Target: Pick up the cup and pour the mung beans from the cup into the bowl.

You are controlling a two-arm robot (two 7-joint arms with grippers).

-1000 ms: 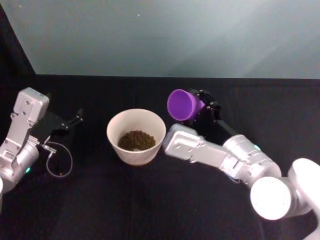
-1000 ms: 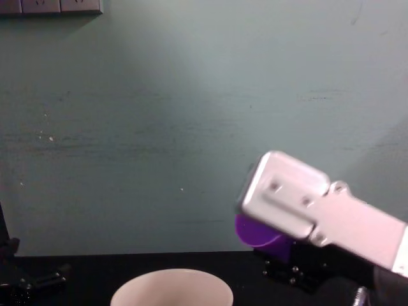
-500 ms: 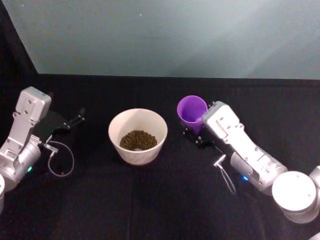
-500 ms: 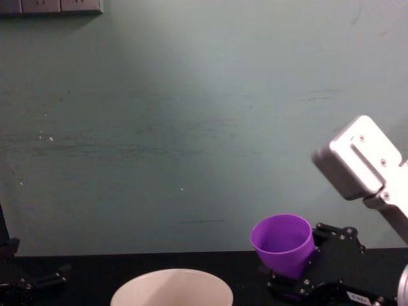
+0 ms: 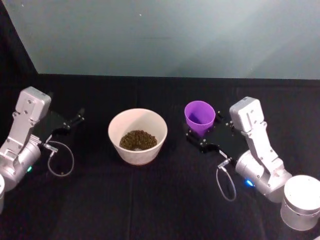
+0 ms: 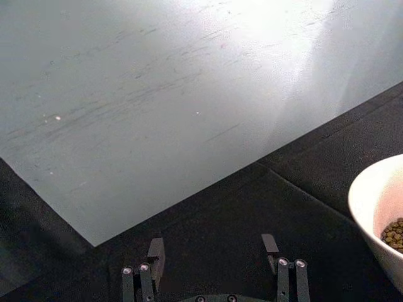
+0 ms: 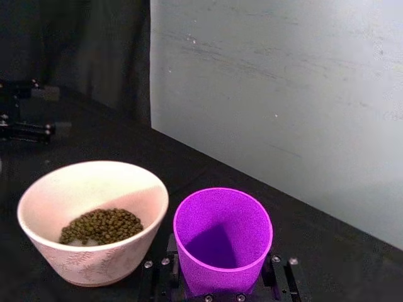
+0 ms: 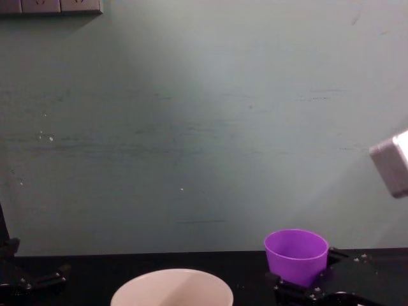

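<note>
At the black table, cup held above it, right of centre:
cup (image 5: 200, 116): purple, upright, mouth up, looks empty inside in the right wrist view (image 7: 223, 240); also seen in the chest view (image 8: 296, 255)
cup position: just right of the bowl, small gap between them, not touching
right gripper (image 5: 201, 134): black fingers on either side of the cup's lower wall, clamped on it; silver arm runs back toward the robot's right
bowl (image 5: 116, 135): cream, wide, sits at table centre; rim also seen in the chest view (image 8: 172, 280)
beans (image 5: 137, 140): dark green-brown heap in the bottom of the bowl, also seen in the right wrist view (image 7: 101, 225)
left gripper (image 5: 74, 121): far left of the table, well apart from the bowl, fingers spread with nothing between them
cable (image 5: 59, 159): thin loop lying beside the left arm
</note>
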